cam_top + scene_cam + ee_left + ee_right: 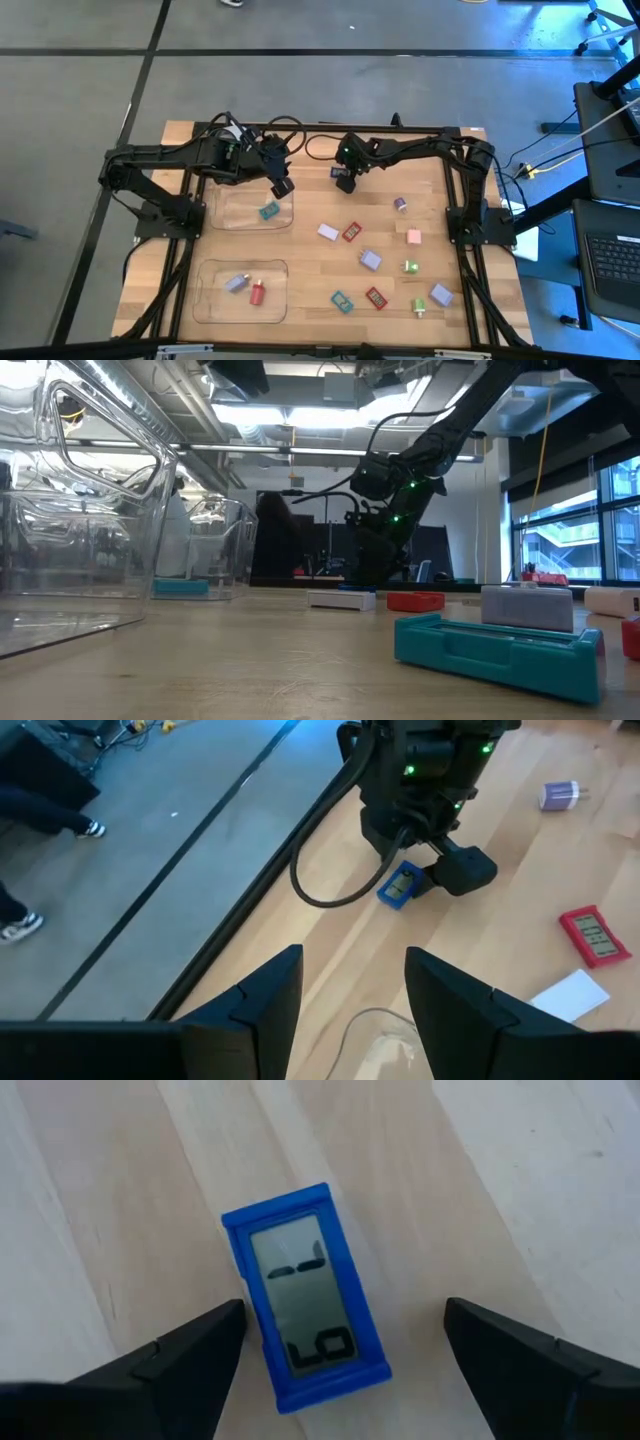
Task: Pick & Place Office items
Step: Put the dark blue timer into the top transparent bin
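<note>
A small blue piece with a grey display lies flat on the wood near the table's far edge. My right gripper hangs open just over it, one finger on each side, and I see no touch. From the left wrist view the right gripper shows beside that blue piece. My left gripper is open and empty, above the right rim of the far clear tray. A teal piece lies in that tray.
The near clear tray holds a lavender piece and a red one. Several small pieces lie scattered over the table's right half, among them a red one, a pink one and a teal one near the near edge.
</note>
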Action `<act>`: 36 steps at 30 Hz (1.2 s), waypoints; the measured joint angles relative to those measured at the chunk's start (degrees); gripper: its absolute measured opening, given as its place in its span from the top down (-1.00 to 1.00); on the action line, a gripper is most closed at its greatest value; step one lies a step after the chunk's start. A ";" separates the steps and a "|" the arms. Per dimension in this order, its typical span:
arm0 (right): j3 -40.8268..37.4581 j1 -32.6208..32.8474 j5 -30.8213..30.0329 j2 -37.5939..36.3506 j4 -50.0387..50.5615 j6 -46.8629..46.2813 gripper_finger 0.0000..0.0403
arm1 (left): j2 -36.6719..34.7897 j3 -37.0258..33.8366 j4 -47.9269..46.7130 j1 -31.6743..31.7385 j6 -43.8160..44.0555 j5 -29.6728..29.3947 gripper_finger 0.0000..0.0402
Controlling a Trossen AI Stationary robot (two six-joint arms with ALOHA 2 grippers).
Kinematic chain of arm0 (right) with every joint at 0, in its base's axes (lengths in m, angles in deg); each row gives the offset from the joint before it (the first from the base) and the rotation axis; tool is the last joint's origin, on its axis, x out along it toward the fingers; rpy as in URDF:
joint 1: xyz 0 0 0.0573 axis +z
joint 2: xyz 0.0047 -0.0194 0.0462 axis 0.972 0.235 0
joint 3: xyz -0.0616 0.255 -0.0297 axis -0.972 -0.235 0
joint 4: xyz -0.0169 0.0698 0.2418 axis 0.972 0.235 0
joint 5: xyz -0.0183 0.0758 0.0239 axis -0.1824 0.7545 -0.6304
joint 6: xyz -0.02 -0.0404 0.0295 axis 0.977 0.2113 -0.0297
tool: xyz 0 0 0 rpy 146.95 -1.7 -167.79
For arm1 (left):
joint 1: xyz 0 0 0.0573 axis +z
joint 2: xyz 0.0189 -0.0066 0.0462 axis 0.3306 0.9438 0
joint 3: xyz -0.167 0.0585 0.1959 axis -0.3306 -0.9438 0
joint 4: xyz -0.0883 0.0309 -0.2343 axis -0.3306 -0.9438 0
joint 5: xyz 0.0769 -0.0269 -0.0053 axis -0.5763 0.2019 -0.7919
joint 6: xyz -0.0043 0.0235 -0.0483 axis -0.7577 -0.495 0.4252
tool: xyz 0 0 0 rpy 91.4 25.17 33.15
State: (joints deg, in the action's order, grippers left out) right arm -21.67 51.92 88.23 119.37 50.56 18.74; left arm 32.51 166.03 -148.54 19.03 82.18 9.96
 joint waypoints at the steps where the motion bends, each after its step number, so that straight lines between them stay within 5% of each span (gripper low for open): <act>1: 0.00 0.00 -0.06 0.04 0.00 0.14 -0.71 | 0.00 0.00 -0.02 0.00 -0.40 0.04 0.14; 8: -0.02 0.33 0.88 0.17 -0.08 2.77 -0.47 | 0.00 0.00 -0.09 0.00 -3.19 0.09 0.15; 18: -0.05 0.65 4.12 -0.54 0.10 -1.07 0.26 | 0.00 0.00 -0.11 0.00 -6.04 -4.73 0.15; 23: -0.53 0.12 4.45 -4.97 1.55 -6.25 0.26 | 0.02 0.00 -0.08 0.05 -4.48 -5.07 0.14; 36: -0.26 3.56 -6.84 -26.63 -5.95 -10.68 0.26 | 0.02 0.00 7.16 0.16 -3.85 -4.98 0.05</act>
State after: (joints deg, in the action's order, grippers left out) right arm -21.94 55.48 81.39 92.74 44.61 8.06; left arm 32.53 166.03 -141.38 19.19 78.33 4.98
